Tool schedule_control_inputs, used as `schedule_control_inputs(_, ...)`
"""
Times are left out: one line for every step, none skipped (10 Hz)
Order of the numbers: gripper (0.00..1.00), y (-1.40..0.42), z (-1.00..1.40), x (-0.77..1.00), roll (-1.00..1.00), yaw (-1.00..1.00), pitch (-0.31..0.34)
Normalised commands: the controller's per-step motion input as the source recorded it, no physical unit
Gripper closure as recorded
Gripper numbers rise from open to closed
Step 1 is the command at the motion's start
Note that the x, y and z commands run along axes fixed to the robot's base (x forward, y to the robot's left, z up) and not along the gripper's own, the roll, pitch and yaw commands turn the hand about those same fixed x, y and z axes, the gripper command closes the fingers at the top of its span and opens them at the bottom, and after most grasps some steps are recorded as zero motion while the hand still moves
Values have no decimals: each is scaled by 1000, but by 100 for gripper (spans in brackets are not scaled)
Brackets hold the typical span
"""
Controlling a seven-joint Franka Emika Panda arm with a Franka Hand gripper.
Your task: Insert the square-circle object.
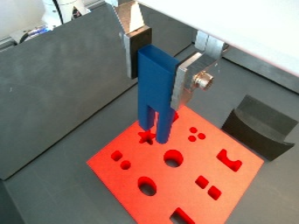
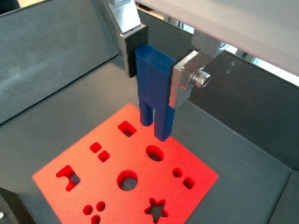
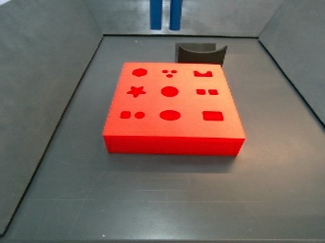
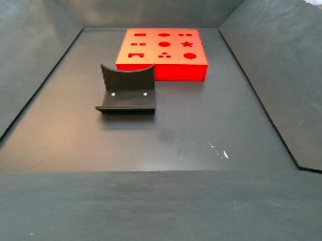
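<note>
The bright blue square-circle object, a boxy body with two thin parallel prongs, is shown pinched between the flat silver fingers of the gripper, long axis vertical and prongs pointing down. It is held well above the flat red block pierced with shaped holes, which rests on the dark grey surface. In a side view only the prong tips are visible, toward 12 o'clock of the block. A descent onto the matching hole pair is judged to remain.
</note>
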Motion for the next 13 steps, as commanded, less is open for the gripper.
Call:
schedule_control_inputs(100, 0, -23, 0, 7, 0, 10)
schedule_control_inputs(100, 0, -14, 0, 11, 0, 11)
schedule_control_inputs(100, 0, -9, 0, 16, 0, 0)
schedule_control_inputs(100, -46, 0, 0, 30, 0, 0)
schedule_control_inputs(100, -89, 0, 3, 16, 0, 0)
schedule_control_inputs(100, -323, -163, -31, 323, -17, 66)
schedule_control_inputs(100, -491, -303, 0, 470, 23, 130)
schedule_control_inputs(100, -446, -143, 0, 500, 143, 111)
schedule_control_inputs(100, -371, -431, 0, 423, 129, 79)
schedule_control_inputs(100, -23, -729, -57, 43, 0, -41)
schedule_control_inputs(100, 0, -723, -120, -11, 0, -104)
schedule_control_inputs(100, 49, -706, -100, -17, 0, -99)
schedule_control_inputs(100, 37, -697, -117, -107, 0, -131)
